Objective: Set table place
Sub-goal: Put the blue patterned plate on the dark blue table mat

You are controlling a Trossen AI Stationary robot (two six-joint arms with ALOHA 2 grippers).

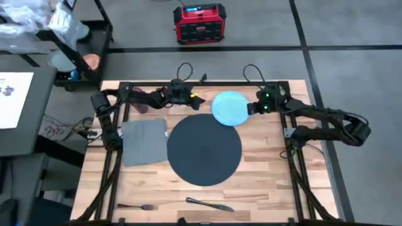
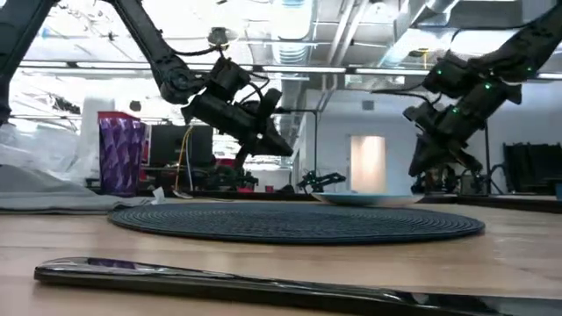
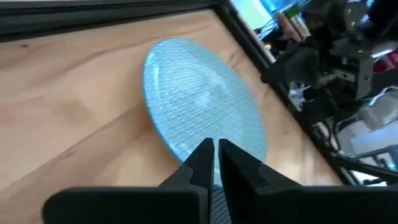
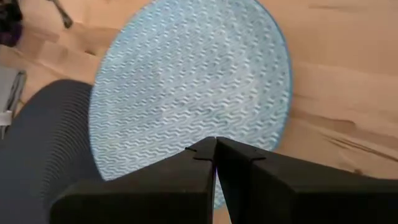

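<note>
On the table (image 1: 264, 182), nearest me, I see a knife (image 1: 209, 203) and fork (image 1: 135, 206) in front of the place (image 1: 204, 150). Beside the place lies a grey napkin (image 1: 144, 142). Behind it, the plate (image 1: 230, 107) overlaps its far edge (slightly), between the left gripper (image 1: 196, 99) and right gripper (image 1: 251, 109), both clenched on nothing.

— What surfaces show here?
— A pale wood-plank table (image 1: 264, 172) with visible grain, framed by black metal rails. A matt, ribbed woven place (image 1: 204, 150) in dark navy.
— And the rest?
— A light blue plate (image 4: 193, 93), its face embossed with a fine wavy texture; a grey cloth napkin (image 1: 144, 142), soft and matt; a glossy dark knife (image 2: 246, 283).
</note>
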